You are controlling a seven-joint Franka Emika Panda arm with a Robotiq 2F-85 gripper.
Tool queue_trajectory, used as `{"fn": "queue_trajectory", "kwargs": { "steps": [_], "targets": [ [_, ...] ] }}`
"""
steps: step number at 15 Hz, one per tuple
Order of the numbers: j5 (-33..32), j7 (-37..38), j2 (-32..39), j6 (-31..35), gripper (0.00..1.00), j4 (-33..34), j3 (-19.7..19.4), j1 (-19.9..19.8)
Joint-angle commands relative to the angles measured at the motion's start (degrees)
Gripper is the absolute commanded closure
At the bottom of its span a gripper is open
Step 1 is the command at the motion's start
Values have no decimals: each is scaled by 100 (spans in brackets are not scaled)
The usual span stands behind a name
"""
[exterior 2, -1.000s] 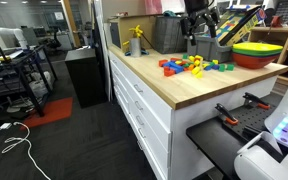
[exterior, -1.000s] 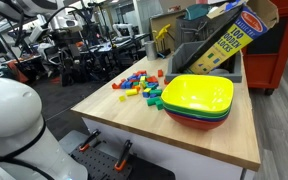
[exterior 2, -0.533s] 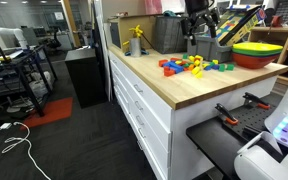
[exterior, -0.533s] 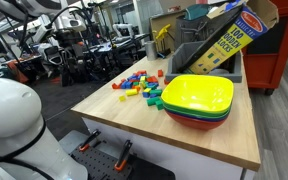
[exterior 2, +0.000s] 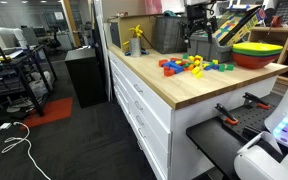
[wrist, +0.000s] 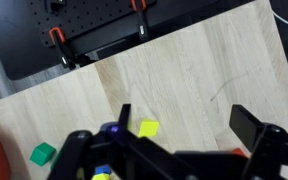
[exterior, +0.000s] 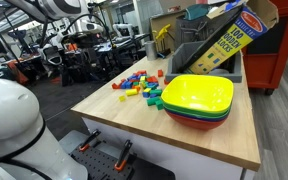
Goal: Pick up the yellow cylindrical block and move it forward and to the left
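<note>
A pile of small coloured blocks point(exterior: 140, 86) lies on the wooden table point(exterior: 134, 125); it also shows in an exterior view point(exterior 2: 192, 66). A small yellow elongated piece point(exterior: 130, 93) lies at the pile's near edge; I cannot tell if it is the yellow cylindrical block. My gripper point(exterior 2: 199, 30) hangs above the pile, apart from it. In the wrist view my gripper point(wrist: 187, 122) is open and empty over bare wood. A flat-sided yellow-green block point(wrist: 148, 128) lies by one finger.
A stack of bowls with a yellow-green one on top point(exterior: 199, 97) stands beside the pile and shows in both exterior views point(exterior 2: 256, 50). A block box point(exterior: 224, 45) and bins stand at the back. A green block point(wrist: 44, 153) lies on the wood. Clamps point(wrist: 59, 45) sit past the table edge.
The arm has shifted a little at the top of the exterior views. The blocks and bowls have not moved.
</note>
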Motion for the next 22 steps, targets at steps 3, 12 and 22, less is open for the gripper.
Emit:
{"fn": "queue_trajectory", "kwargs": {
  "steps": [3, 12, 22],
  "targets": [
    [-176, 579, 821, 814, 0, 170, -203, -142],
    [-366, 630, 1074, 1118, 0, 83, -396, -24],
    [-1152, 1560, 1478, 2167, 0, -244, -294, 29]
  ]
}}
